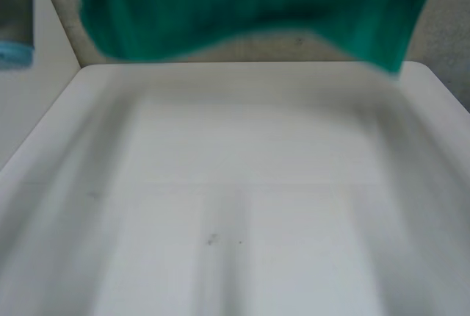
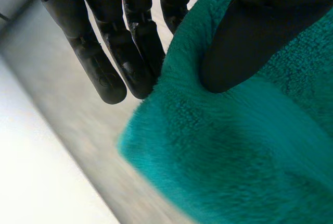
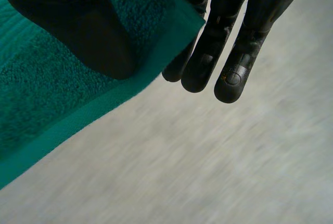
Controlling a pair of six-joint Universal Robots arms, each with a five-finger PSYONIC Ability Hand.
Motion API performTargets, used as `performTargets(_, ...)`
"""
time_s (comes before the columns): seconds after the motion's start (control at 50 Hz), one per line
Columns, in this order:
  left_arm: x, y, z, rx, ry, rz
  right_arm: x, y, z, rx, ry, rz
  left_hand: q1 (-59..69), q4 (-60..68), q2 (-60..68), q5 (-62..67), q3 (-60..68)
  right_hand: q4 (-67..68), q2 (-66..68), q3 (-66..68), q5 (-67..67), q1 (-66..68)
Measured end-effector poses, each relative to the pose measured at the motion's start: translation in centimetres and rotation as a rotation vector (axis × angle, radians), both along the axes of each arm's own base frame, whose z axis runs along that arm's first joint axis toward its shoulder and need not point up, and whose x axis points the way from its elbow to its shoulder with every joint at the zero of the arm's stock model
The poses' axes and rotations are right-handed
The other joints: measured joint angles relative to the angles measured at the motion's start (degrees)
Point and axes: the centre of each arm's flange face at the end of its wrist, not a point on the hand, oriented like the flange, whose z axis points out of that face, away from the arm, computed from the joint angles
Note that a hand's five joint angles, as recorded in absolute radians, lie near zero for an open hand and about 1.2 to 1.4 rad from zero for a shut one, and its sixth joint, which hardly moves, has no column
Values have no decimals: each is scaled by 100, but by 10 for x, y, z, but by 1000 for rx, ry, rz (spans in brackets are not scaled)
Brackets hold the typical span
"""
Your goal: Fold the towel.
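The green terry towel [image 1: 242, 7] is spread wide across the top of the head view, held up in the air high above the white worktop [image 1: 242, 184]. A grey stretch of the left arm [image 1: 15, 29] with a light-blue cap shows beside it.

In the left wrist view, the left hand [image 2: 250, 36] pinches the towel [image 2: 234, 156] at its edge, with the thumb pressed on the pile and straight fingers [image 2: 130, 52] reaching behind.

In the right wrist view, the right hand [image 3: 78, 26] holds the towel [image 3: 47, 88] the same way beside a hemmed corner, thumb on top and fingers [image 3: 229, 36] behind the cloth.
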Motion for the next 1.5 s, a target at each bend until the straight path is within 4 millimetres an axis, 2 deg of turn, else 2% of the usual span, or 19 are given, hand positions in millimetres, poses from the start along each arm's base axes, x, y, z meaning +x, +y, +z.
performTargets(0.08, 6, 7, 10, -44, 56, -29, -4, 9, 10, -63, -31, 19, 0, 0, 0, 0, 0, 0, 0, 0, 0, 0)
performTargets(0.16, 12, 6, -9, 19, 69, -50, -2, 10, -15, 8, -15, 45, 0, 0, 0, 0, 0, 0, 0, 0, 0, 0)
performTargets(0.18, 16, 3, -30, 86, 63, -54, -1, 9, -31, 57, -2, 58, 0, 0, 1, 0, 0, 0, 0, 0, 0, 0)
performTargets(0.2, 16, 3, -30, 86, 63, -54, -1, 9, -31, 57, -2, 58, 0, 0, 1, 0, 0, 0, 0, 0, 0, 0)
performTargets(0.22, 19, 1, -55, 162, 51, -54, 3, 7, -65, 160, 25, 88, 0, 0, 4, 0, 9, 0, 0, 0, 0, 0)
performTargets(0.24, 19, 1, -55, 162, 51, -54, 3, 7, -65, 160, 25, 88, 0, 0, 4, 0, 9, 0, 0, 0, 0, 0)
performTargets(0.26, 21, -1, -82, 241, 35, -52, 6, 7, -94, 248, 48, 117, 0, 0, 6, 0, 18, 0, 0, 0, 0, 0)
performTargets(0.4, 24, 2, -168, 469, -20, -50, 13, 8, -170, 472, 91, 186, 0, 0, 8, 0, 21, 0, 0, 0, 0, 0)
performTargets(0.5, 20, 11, -251, 650, -84, -82, 19, 2, -260, 731, 113, 217, 0, 0, 8, 0, 21, 0, 0, 0, 0, 0)
performTargets(0.52, 20, 11, -251, 650, -84, -82, 19, 2, -260, 731, 113, 217, 0, 0, 8, 0, 21, 0, 0, 0, 0, 0)
performTargets(0.54, 18, 17, -274, 702, -105, -97, 20, 3, -285, 808, 122, 219, 0, 1, 8, 0, 21, 0, 0, 0, 0, 0)
performTargets(0.62, 16, 29, -309, 792, -154, -113, 19, 9, -314, 932, 156, 212, 0, 1, 9, 0, 22, 0, 0, 0, 0, 0)
performTargets(0.76, 22, 52, -323, 893, -266, -82, 15, 26, -312, 1038, 236, 203, 0, 0, 9, 0, 21, 0, 0, 0, 0, 0)
performTargets(0.78, 27, 63, -322, 938, -317, -63, 12, 43, -300, 1095, 307, 204, 0, 0, 9, 0, 21, 0, 0, 0, 0, 0)
performTargets(0.84, 30, 72, -321, 978, -354, -50, 9, 55, -293, 1127, 357, 205, 0, 0, 9, 0, 22, 0, 0, 0, 0, 0)
performTargets(0.98, 53, 137, -304, 1302, -533, -40, -32, 114, -276, 1286, 697, 153, 0, 0, 9, 0, 21, 0, 0, 0, 0, 0)
performTargets(1.1, 52, 158, -292, 1388, -577, -75, -49, 126, -280, 1305, 806, 115, 0, 0, 9, 0, 21, 0, 0, 0, 0, 0)
performTargets(1.18, 45, 149, -288, 1322, -574, -81, -51, 114, -284, 1271, 763, 79, -2, 0, 9, 0, 21, 0, 0, 0, 0, 0)
performTargets(1.5, -17, 34, -310, 853, -497, -88, -18, 18, -313, 1039, 449, -6, -1, 0, 9, 0, 21, 0, 0, 0, 0, 1)
